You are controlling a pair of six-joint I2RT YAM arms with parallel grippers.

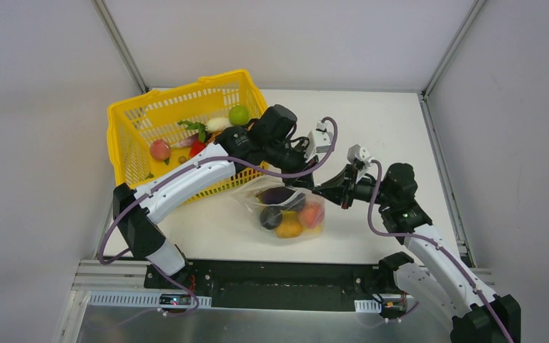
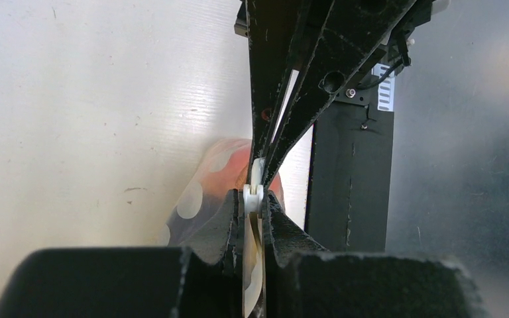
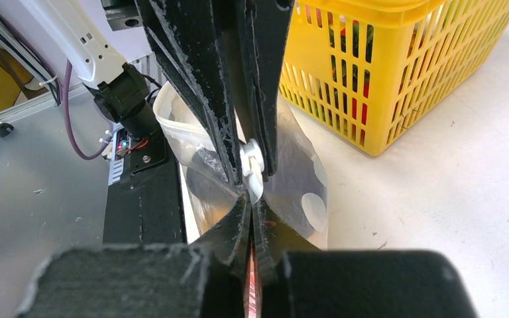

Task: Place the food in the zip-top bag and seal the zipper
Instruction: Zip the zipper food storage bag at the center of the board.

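From above, the zip-top bag (image 1: 286, 214), holding an eggplant (image 1: 279, 196) and other food, lay on the desk (image 1: 379, 136) at the yellow basket's (image 1: 132, 121) near right corner. The left wrist view showed the left gripper (image 2: 253, 204) clenched on the zipper (image 2: 257, 173). The right wrist view showed the right gripper (image 3: 250, 207) pinching that strip too.

Robotics lab test cell: a white bench (image 1: 393, 136) enclosed left, right and far by plain grey panels (image 1: 36, 107) on aluminium posts (image 1: 120, 43), with two robot arms (image 1: 186, 182) bolted at its near edge.
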